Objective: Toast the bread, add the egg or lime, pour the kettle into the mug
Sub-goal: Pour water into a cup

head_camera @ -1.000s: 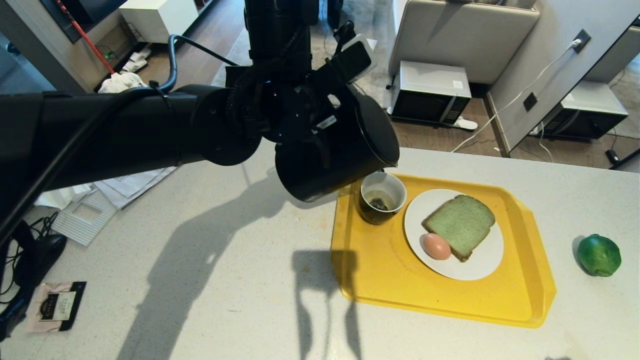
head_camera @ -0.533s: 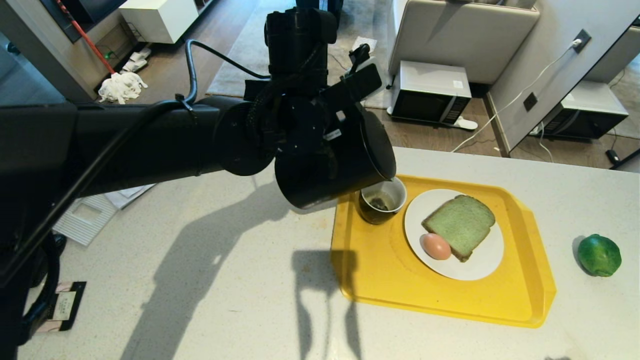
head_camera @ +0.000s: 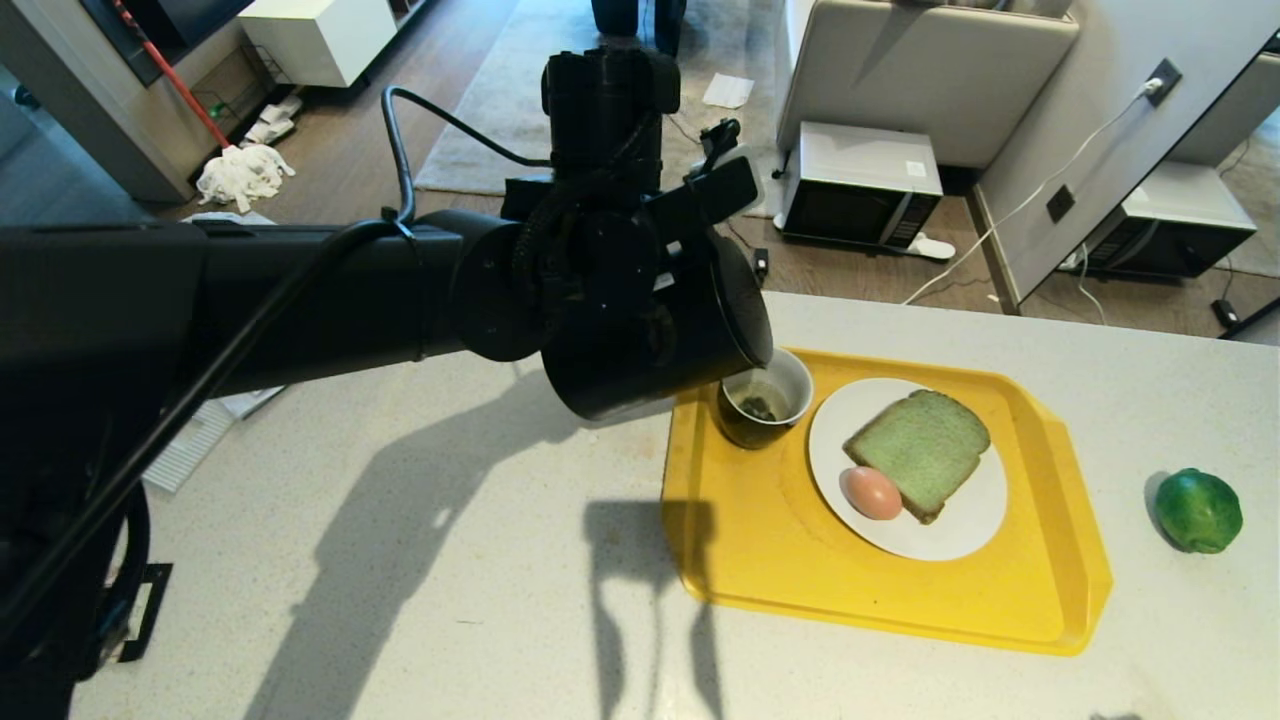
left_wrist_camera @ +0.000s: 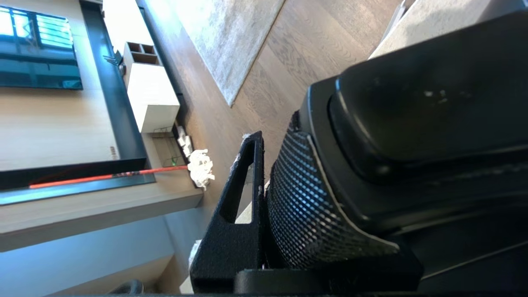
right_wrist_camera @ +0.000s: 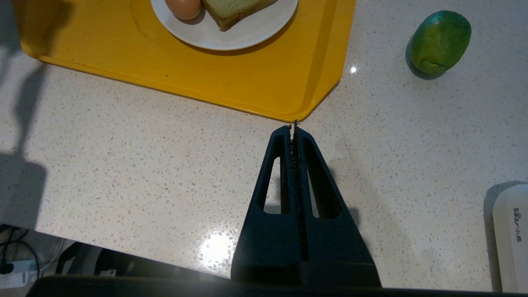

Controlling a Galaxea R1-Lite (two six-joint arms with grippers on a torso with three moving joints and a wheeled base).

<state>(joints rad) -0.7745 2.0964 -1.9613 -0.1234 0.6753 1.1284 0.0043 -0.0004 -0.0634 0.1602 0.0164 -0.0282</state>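
Observation:
My left gripper [left_wrist_camera: 288,173] is shut on the textured handle of the black kettle [head_camera: 650,345]. It holds the kettle tipped steeply, lid end down, over the mug [head_camera: 765,400]. The mug stands at the yellow tray's [head_camera: 760,540] far left corner, with something dark at its bottom. On the white plate [head_camera: 960,530] lie the greenish bread [head_camera: 918,450] and, against its near edge, the egg [head_camera: 872,492]. The lime [head_camera: 1198,510] rests on the counter right of the tray. My right gripper [right_wrist_camera: 293,128] hangs shut and empty over the counter by the tray's near right corner.
The pale speckled counter [head_camera: 450,600] ends just behind the tray. One microwave sits on the floor beyond it. A white appliance [right_wrist_camera: 509,239] stands on the counter near my right gripper. Papers lie on the counter to the left.
My left wrist has rolled and the kettle has tipped further towards the mug, its lid end sinking closer to the rim. The right arm, plate, egg and lime have not moved.

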